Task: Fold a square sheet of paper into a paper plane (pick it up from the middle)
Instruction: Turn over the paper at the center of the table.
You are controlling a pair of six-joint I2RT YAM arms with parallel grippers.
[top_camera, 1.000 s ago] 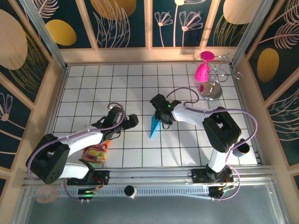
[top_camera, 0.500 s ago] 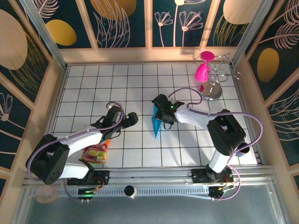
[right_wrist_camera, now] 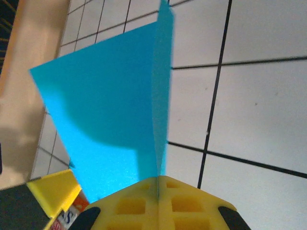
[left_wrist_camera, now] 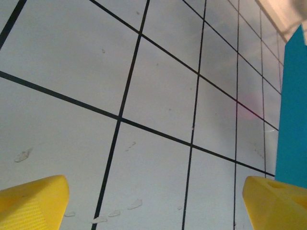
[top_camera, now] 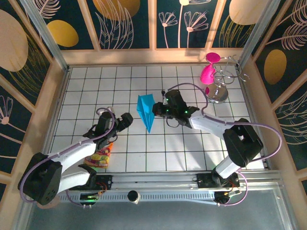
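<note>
Plane: paper plane [top_camera: 145, 111] looks fully folded, held up in the air.
Right gripper [top_camera: 155, 111]: pinches the plane's middle fold.
Left gripper [top_camera: 125, 120]: spread wide, holds nothing.
Left to do: maybe only setting it down.

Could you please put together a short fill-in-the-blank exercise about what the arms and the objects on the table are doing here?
1. The right gripper is ___ on the paper plane.
2. The left gripper has its jaws ___ and holds nothing.
3. The red-and-yellow snack packet lies next to the ___ arm.
4. The goblets at the far right corner are ___ in colour.

Missing words: shut; open; left; pink.
</note>
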